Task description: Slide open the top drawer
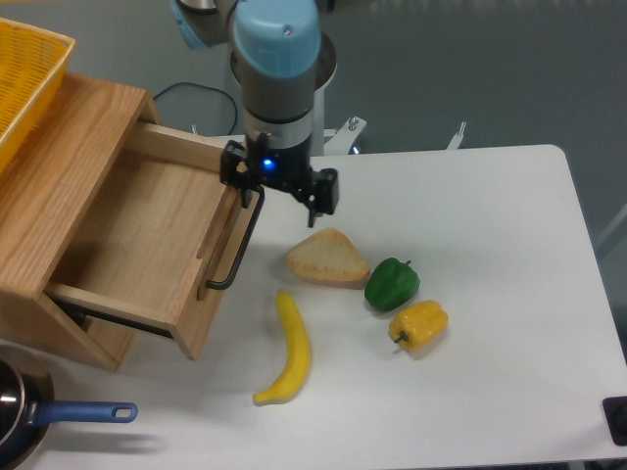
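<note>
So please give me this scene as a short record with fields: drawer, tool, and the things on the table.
drawer: top drawer pulled out of the cabinet, inside looks empty
handle: black bar on the drawer front
tool: tool above the handle's upper end, fingers spread, holding nothing
food on table: bread, green pepper, yellow pepper, banana
other: yellow basket on the cabinet; pan at bottom left

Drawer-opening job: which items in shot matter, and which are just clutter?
Matter:
top drawer, pulled out
black handle on its front
gripper, open, above the handle's upper end

Clutter:
banana
bread
green pepper
yellow pepper
pan
yellow basket on the cabinet
</note>
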